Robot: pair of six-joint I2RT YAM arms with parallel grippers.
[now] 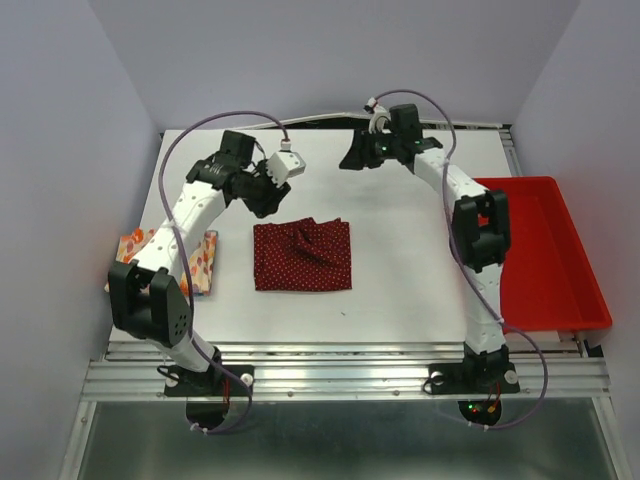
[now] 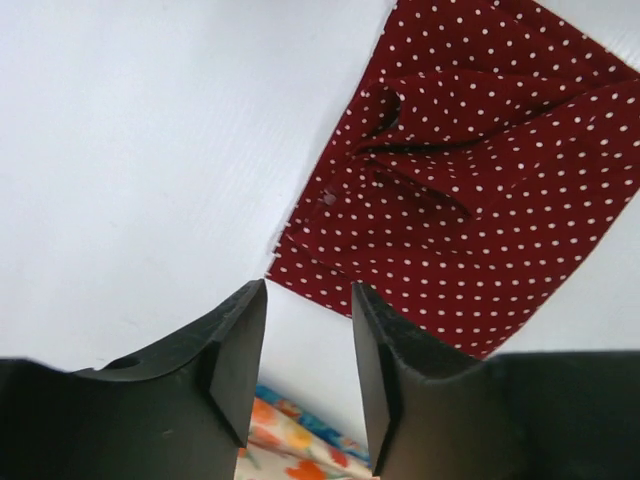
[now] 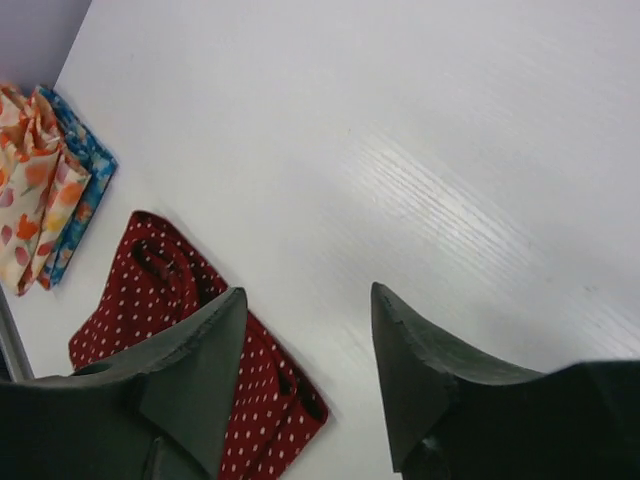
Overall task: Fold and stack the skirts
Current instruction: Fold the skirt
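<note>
The dark red skirt with white dots (image 1: 302, 255) lies folded and a little rumpled in the middle of the table; it shows in the left wrist view (image 2: 470, 190) and the right wrist view (image 3: 160, 310). The cream-white skirt with orange flowers (image 1: 160, 255) lies folded on the blue flowered skirt (image 1: 208, 262) at the table's left edge, both also in the right wrist view, cream (image 3: 35, 200) over blue (image 3: 85, 160). My left gripper (image 1: 268, 195) is open and empty, above the table just beyond the red skirt's far left corner (image 2: 308, 290). My right gripper (image 1: 352, 155) is open and empty, raised over the far table (image 3: 310, 300).
A red tray (image 1: 545, 250) sits at the table's right edge. A white camera block (image 1: 287, 165) sits on the left wrist. The left arm's lower link passes over the stacked skirts. Purple walls close the left and back sides.
</note>
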